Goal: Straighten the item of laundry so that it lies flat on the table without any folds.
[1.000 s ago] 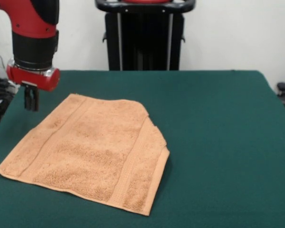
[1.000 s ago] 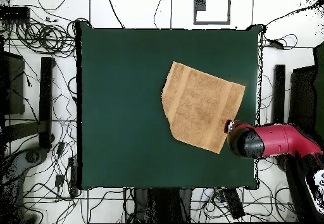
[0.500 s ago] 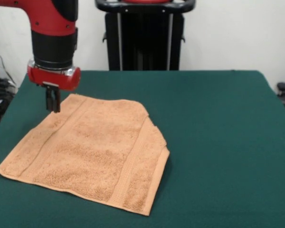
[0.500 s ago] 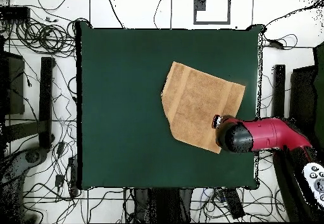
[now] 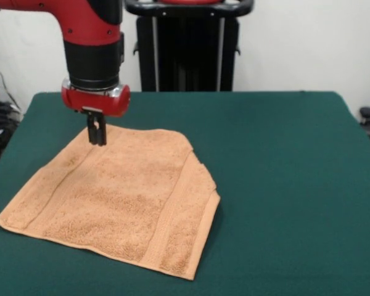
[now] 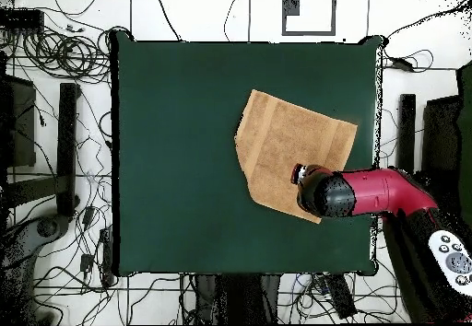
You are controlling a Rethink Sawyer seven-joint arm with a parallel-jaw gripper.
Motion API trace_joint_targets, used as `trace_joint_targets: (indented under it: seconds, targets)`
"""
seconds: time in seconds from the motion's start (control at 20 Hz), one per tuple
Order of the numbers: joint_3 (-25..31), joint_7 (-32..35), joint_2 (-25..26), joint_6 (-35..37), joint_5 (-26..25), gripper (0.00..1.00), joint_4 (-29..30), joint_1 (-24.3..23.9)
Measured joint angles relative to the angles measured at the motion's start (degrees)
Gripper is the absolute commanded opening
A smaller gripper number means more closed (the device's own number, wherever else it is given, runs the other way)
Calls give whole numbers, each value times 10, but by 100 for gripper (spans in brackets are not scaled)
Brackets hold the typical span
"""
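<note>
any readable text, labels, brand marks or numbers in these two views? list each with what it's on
None readable in either view.
Towel: no tag or print showing.
Table: plain green top.
Arm above the gripper: no legible marking.
Small buttons on the arm in the overhead view: too small to read.

No text, label, brand, number or sign can be read anywhere in either view, from top to bottom of the frames.
</note>
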Motion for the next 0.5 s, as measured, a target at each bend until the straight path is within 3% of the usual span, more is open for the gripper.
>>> trace_joint_targets:
  seconds: [0.5]
  targets:
    - [-9, 0, 17, 0, 13, 0, 0, 17]
